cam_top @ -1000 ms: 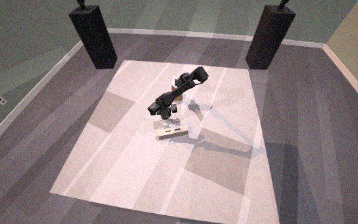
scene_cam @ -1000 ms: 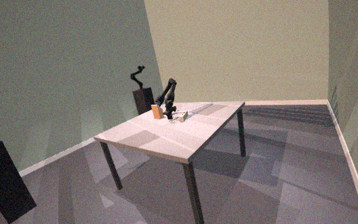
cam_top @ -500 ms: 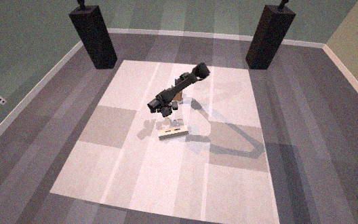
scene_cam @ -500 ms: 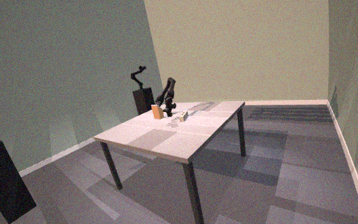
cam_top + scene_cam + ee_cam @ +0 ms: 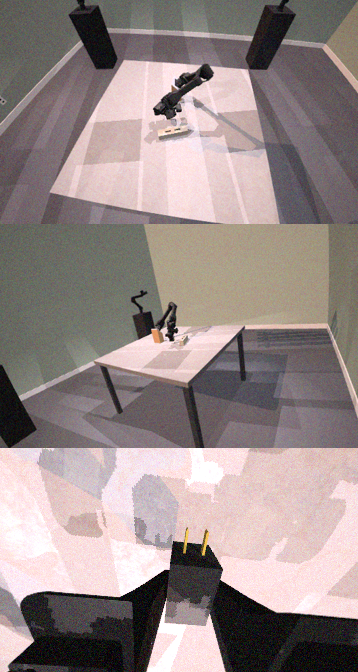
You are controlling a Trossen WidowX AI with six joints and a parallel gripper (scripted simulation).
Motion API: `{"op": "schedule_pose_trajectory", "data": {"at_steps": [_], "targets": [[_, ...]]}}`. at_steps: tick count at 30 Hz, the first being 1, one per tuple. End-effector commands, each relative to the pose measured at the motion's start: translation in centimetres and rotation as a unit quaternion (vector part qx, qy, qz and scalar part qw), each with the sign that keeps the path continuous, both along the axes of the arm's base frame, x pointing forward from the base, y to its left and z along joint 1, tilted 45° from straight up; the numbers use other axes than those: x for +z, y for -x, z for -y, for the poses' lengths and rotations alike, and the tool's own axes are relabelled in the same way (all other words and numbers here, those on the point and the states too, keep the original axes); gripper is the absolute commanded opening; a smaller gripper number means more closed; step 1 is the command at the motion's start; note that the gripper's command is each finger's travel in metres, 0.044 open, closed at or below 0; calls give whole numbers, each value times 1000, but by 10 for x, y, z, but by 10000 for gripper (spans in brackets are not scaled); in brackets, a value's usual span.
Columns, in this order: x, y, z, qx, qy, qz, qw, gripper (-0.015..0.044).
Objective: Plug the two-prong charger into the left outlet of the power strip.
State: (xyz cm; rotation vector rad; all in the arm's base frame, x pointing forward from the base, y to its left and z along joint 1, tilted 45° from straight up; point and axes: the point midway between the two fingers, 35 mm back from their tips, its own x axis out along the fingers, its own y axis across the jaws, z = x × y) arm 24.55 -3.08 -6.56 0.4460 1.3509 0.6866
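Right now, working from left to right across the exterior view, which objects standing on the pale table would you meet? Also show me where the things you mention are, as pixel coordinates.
Orange upright block (image 5: 157, 336) → black jointed robot arm's gripper (image 5: 171, 337) → cream rectangular power strip (image 5: 173, 132) (image 5: 184, 341).

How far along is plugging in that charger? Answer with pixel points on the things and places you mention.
Done: the gripper (image 5: 173, 117) (image 5: 171, 339) (image 5: 187, 576) is shut on the charger (image 5: 194, 583). In hand: its two prongs (image 5: 205, 543) are bare, outside the strip (image 5: 174, 132) (image 5: 184, 341). Left: line up over the left outlet and push straight in.

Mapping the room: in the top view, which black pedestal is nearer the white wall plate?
The left-hand pedestal, on the plate's side; the other stands across the picture.
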Motion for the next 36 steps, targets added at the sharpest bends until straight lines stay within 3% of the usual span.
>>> {"op": "schedule_pose_trajectory", "data": {"at_steps": [1, 36], "targets": [[3, -3, -7, -2, 0, 4, 1000, 0], [18, -35, -41, 8, -2, 14, 1000, 0]]}}
